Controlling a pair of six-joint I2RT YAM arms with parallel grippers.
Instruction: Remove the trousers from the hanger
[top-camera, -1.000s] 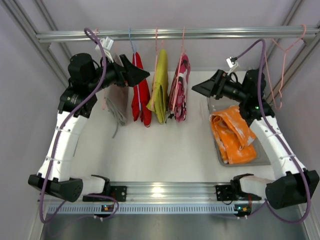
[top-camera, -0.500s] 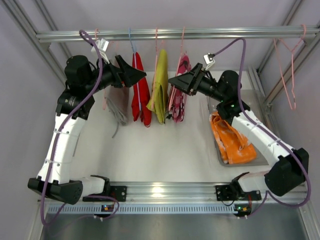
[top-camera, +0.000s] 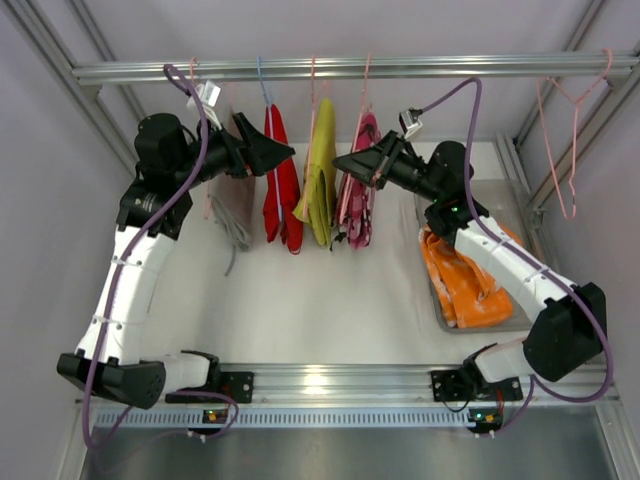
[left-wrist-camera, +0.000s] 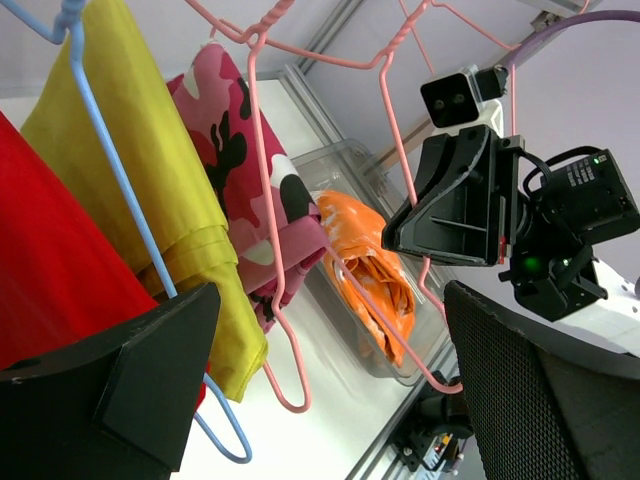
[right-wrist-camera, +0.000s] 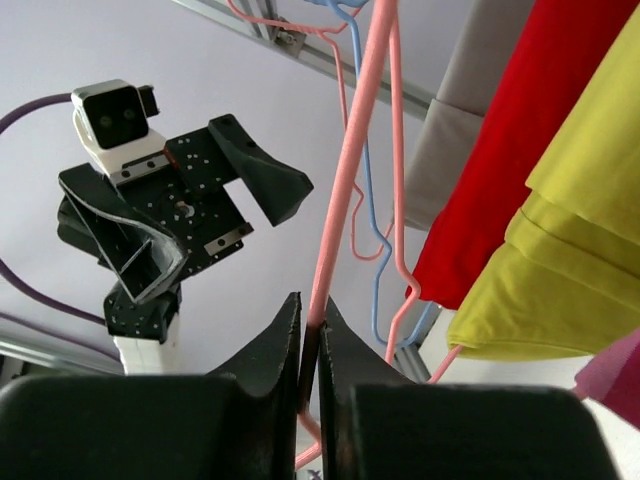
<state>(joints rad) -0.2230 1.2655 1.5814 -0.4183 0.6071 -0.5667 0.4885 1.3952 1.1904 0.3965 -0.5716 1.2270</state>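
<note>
Pink camouflage trousers (top-camera: 358, 185) (left-wrist-camera: 235, 130) hang from a pink wire hanger (top-camera: 364, 95) (right-wrist-camera: 350, 170) on the rail. My right gripper (top-camera: 342, 162) (right-wrist-camera: 311, 325) is shut on that hanger's wire, just left of the trousers' top. Orange trousers with white blotches (top-camera: 462, 270) (left-wrist-camera: 365, 265) lie crumpled in a clear tray (top-camera: 440, 315). My left gripper (top-camera: 280, 150) (left-wrist-camera: 330, 330) stands open beside the red garment with nothing between its fingers, facing the right gripper across the hanging clothes.
On the same rail hang a grey garment (top-camera: 235, 205), a red one (top-camera: 283, 190) on a blue hanger and a yellow one (top-camera: 322, 180). An empty pink hanger (top-camera: 572, 150) dangles at the far right. Frame posts flank both sides.
My right arm swung left from above the tray to the pink camouflage trousers' hanger, and its jaws closed on the wire. The left arm barely moved.
</note>
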